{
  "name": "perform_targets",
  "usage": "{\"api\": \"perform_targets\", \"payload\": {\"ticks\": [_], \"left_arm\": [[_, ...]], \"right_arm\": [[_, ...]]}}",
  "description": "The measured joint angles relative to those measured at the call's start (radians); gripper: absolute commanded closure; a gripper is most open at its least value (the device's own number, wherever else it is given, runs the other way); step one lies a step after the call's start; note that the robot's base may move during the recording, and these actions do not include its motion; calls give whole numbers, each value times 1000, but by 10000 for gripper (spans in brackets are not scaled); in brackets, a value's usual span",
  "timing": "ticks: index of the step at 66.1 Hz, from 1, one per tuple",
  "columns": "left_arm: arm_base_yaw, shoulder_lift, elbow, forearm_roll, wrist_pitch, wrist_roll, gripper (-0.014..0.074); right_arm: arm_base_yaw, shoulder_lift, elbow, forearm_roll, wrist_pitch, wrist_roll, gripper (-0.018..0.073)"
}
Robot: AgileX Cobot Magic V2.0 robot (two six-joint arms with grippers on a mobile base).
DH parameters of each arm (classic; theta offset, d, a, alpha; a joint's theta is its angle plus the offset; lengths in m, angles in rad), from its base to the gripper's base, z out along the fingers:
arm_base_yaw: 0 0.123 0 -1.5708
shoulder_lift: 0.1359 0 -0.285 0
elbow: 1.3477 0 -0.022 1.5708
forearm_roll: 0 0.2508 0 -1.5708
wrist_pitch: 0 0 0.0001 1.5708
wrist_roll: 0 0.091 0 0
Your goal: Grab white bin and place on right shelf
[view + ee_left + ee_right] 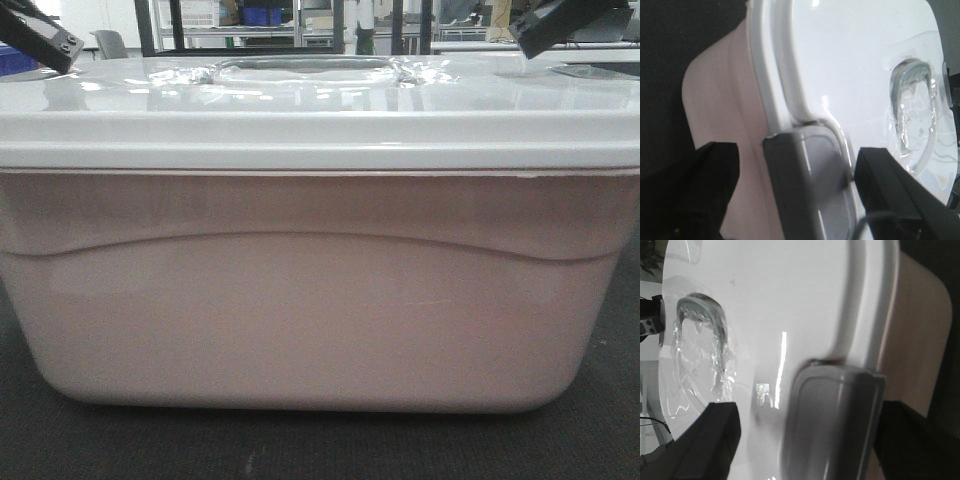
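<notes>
The white bin (320, 300) fills the front view: pinkish translucent tub with a curved moulded line, under a glossy white lid (320, 110) with a recessed handle (300, 68). My left gripper (40, 40) is at the lid's left end. In the left wrist view it (800, 195) is open, one finger outside the tub wall and one over the lid, either side of the grey end latch (805, 185). My right gripper (560, 25) is at the right end. It (810, 440) is open the same way around the other grey latch (835, 425). The right shelf is out of view.
The bin stands on a dark, carpet-like surface (320, 450). Far behind it are racks with dark uprights (180, 25), a blue crate (262, 15) and tables. A blue object (15, 60) is at the far left.
</notes>
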Motion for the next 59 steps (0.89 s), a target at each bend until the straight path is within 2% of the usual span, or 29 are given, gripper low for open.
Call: {"api": "perform_targets", "payload": {"ticks": [22, 59], "left_arm": [[-55, 0, 0, 0, -2, -2, 209], [-55, 0, 0, 0, -2, -12, 210]], "right_arm": [[2, 0, 0, 0, 0, 0, -62], [2, 0, 0, 0, 0, 0, -62]]}}
